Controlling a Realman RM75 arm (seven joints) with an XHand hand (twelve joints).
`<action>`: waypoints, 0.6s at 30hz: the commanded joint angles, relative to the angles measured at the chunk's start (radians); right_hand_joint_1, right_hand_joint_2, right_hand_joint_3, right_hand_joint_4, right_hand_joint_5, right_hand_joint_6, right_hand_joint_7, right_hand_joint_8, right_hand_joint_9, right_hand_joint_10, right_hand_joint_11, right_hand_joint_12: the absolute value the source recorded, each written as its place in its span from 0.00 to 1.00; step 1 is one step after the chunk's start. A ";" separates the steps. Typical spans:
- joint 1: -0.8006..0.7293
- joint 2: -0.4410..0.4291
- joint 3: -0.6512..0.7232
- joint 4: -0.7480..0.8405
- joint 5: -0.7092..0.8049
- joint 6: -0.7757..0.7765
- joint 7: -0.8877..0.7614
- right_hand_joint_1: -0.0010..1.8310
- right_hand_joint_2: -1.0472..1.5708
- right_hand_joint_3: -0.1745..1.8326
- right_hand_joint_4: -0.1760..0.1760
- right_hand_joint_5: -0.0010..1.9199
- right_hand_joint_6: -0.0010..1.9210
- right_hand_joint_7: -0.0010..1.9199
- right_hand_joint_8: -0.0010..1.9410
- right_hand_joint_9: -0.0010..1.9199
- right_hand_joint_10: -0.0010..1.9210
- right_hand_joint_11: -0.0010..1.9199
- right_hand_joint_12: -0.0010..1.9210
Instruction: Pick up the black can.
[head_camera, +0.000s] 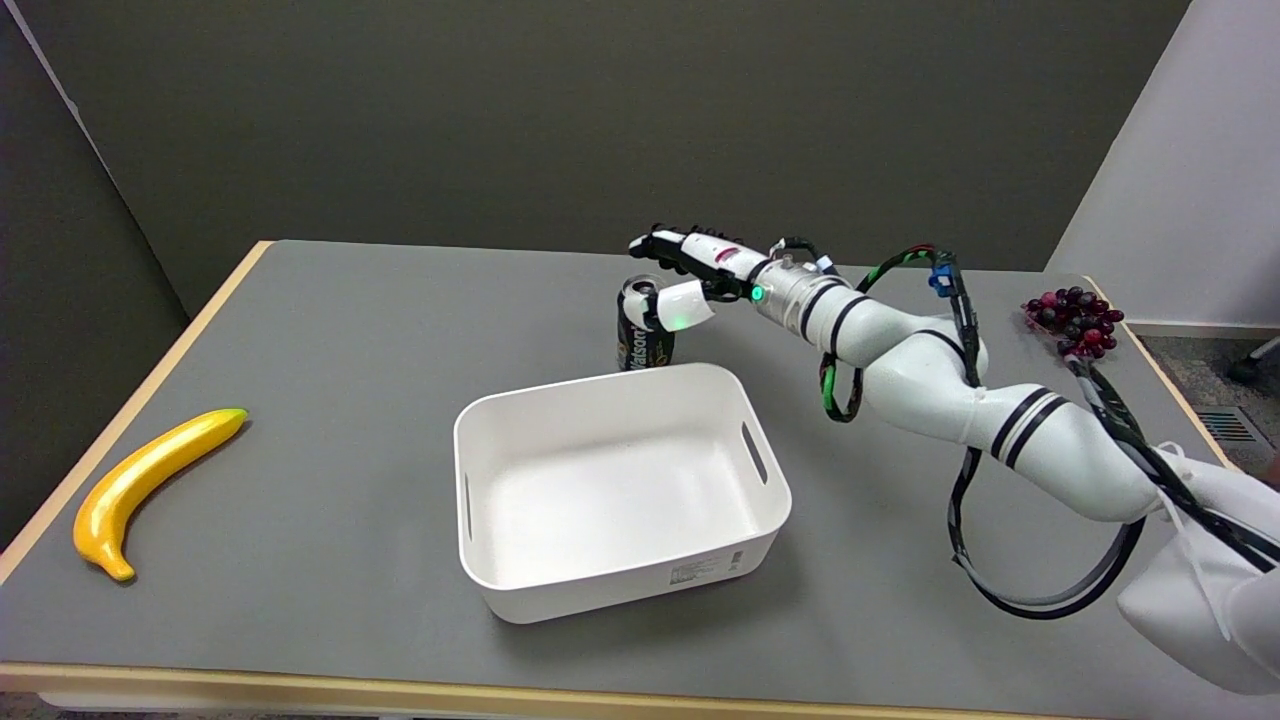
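**Can at the far side, robot hand around its top**

Can: the black can (643, 337) is a small metal cylinder with a silver lid and gold lettering, standing upright on the matte grey tabletop (330, 340) toward the middle of the far edge. Just in front of it you have a white plastic bin (620, 490), rectangular with rounded corners and slot handles, whose far rim hides the can's base. A glossy yellow banana (150, 485) lies curved near the left edge, well apart. A bunch of dark red grapes (1072, 318) sits at the far right corner.

Your right arm reaches from the near right corner across the bin's right side, white glossy segments with black bands and loose cables hanging off. The robot hand (685, 275) is by the can's top: its thumb lies against the near right side of the rim, the other fingers stretched out flat above and behind the can. Whether it truly grips the can, you cannot tell from here.
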 joint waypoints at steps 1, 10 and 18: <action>-0.005 -0.034 -0.006 -0.028 0.009 0.003 -0.001 0.25 0.63 0.57 0.45 0.06 0.21 0.07 0.16 0.05 0.33 0.00 0.52; -0.006 -0.053 -0.006 -0.026 0.077 0.031 0.006 0.29 0.64 0.57 0.42 0.08 0.21 0.12 0.18 0.08 0.36 0.05 0.59; -0.004 -0.062 -0.015 -0.019 0.114 0.058 0.006 0.41 0.66 0.54 0.37 0.12 0.23 0.21 0.22 0.15 0.44 0.10 0.69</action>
